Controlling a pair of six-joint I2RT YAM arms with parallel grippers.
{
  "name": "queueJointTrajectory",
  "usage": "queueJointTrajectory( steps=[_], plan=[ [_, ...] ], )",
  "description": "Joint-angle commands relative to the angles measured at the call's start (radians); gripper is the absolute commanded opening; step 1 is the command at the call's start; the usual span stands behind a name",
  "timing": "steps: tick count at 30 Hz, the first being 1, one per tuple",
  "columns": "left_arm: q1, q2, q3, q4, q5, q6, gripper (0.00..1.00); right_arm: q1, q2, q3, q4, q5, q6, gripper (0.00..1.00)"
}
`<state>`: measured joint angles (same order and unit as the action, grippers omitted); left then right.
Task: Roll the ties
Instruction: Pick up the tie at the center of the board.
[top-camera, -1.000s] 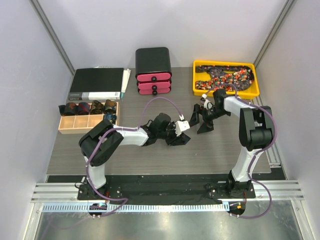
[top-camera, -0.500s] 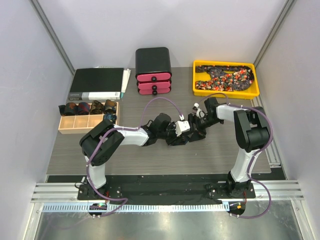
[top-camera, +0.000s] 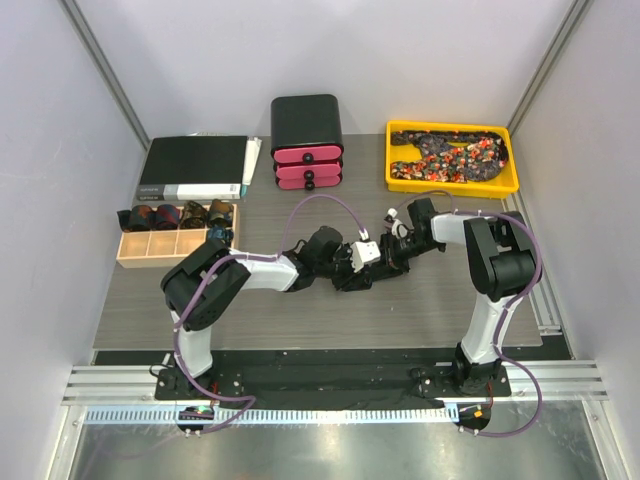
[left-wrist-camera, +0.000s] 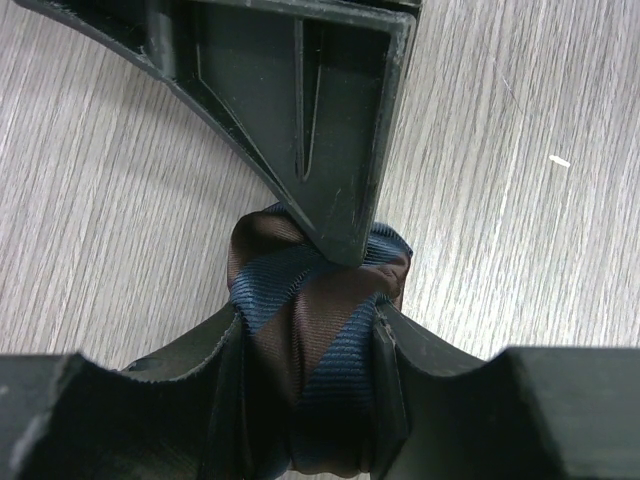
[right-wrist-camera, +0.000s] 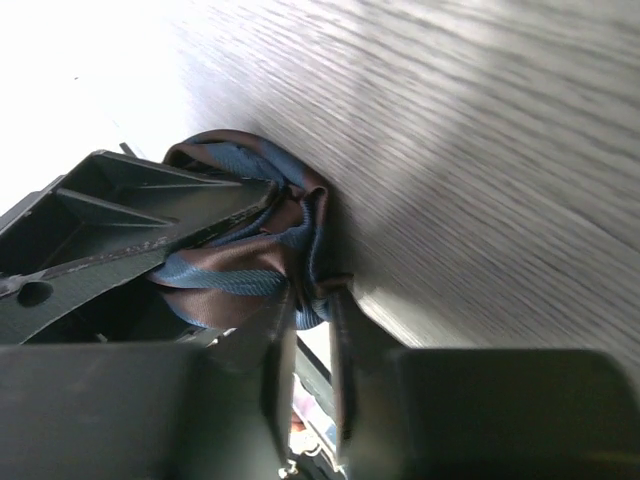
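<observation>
A brown and navy striped tie (left-wrist-camera: 318, 300), rolled into a small coil, sits just above the wood-grain table at its middle. My left gripper (left-wrist-camera: 310, 335) is shut on the coil, one finger on each side. My right gripper (right-wrist-camera: 312, 300) comes in from the opposite side, jaws nearly together and pinching the coil's outer edge (right-wrist-camera: 310, 235). In the top view the two grippers meet tip to tip, left (top-camera: 360, 268) and right (top-camera: 387, 257), and hide the coil. More ties (top-camera: 450, 155), speckled red and white, lie loose in a yellow tray (top-camera: 392, 172).
A wooden divided box (top-camera: 150, 258) at the left holds several rolled coils. A black and pink drawer unit (top-camera: 307, 140) stands at the back centre. A black binder (top-camera: 195, 167) lies at the back left. Purple cables arc over both arms.
My right gripper has moved left from near the tray to the coil and has gone from wide open to nearly shut on its edge. The left gripper has kept still, holding the coil.
</observation>
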<state>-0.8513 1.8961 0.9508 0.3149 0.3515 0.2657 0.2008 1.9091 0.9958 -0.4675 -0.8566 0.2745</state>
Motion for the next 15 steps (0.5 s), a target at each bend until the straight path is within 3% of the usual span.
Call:
queueJointTrajectory(
  steps=[1, 2, 5, 9, 15],
  plan=[
    [0.001, 0.1, -0.029, -0.126, -0.063, 0.004, 0.09, 0.02, 0.024, -0.025, 0.113, 0.11, -0.005, 0.09],
    [0.0, 0.1, -0.029, -0.128, -0.063, 0.0, 0.09, 0.02, 0.024, -0.02, 0.115, 0.096, 0.002, 0.03],
    [0.003, 0.093, -0.03, -0.128, -0.071, -0.013, 0.14, 0.019, 0.012, -0.02, 0.124, 0.076, 0.015, 0.01],
    [0.009, 0.058, -0.038, -0.132, -0.072, -0.032, 0.43, 0.02, -0.028, -0.022, 0.138, 0.074, 0.048, 0.01],
    [0.04, -0.132, -0.062, -0.163, -0.02, -0.132, 0.63, 0.018, -0.091, -0.023, 0.139, 0.074, 0.094, 0.02]
  ],
)
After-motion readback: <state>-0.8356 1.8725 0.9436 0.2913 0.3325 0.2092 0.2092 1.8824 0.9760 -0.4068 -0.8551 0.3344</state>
